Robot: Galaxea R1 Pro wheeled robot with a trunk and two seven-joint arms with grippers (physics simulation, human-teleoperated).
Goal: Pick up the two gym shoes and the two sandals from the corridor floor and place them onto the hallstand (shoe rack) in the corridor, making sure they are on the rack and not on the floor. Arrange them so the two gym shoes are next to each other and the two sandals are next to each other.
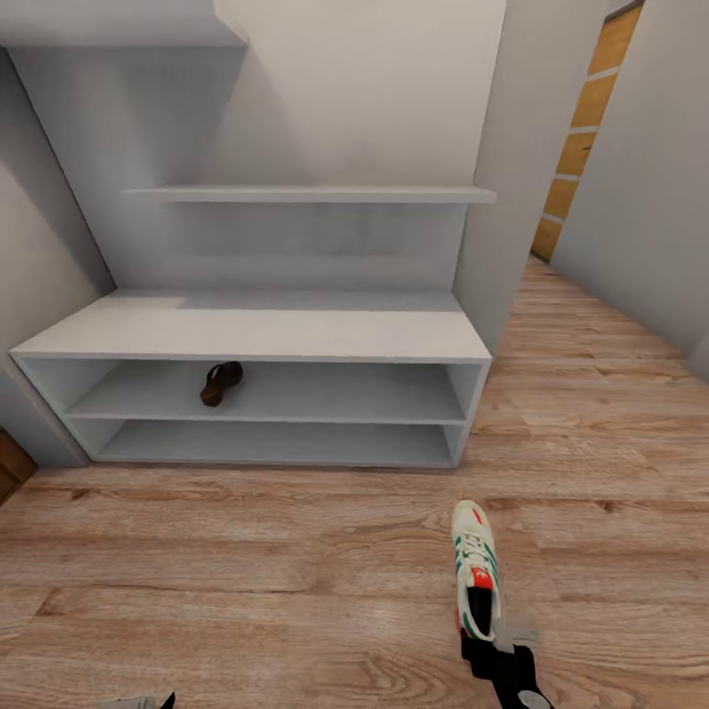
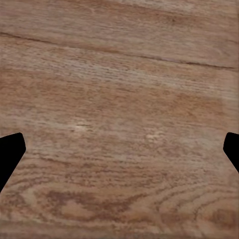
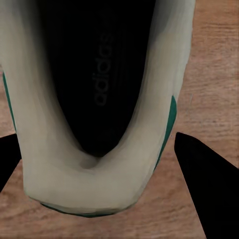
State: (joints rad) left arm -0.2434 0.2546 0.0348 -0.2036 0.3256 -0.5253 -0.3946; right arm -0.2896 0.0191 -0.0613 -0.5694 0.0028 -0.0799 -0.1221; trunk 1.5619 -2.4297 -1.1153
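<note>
While one sandal [image 1: 222,383] lies on the hallstand's [image 1: 295,335] upper shelf, the right claw [image 3: 104,159] is closed on a gym shoe's [image 1: 476,576] heel above the corridor floor [image 1: 246,551], toe toward the rack; the left claw [image 2: 119,154] gapes empty.

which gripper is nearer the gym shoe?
Right. The right gripper is at the heel of the gym shoe, fingers gripping it. The left gripper hangs open over bare corridor floor, well off to the side.

White, green-striped gym shoe [image 1: 476,571]; brown sandal [image 1: 221,383].
</note>
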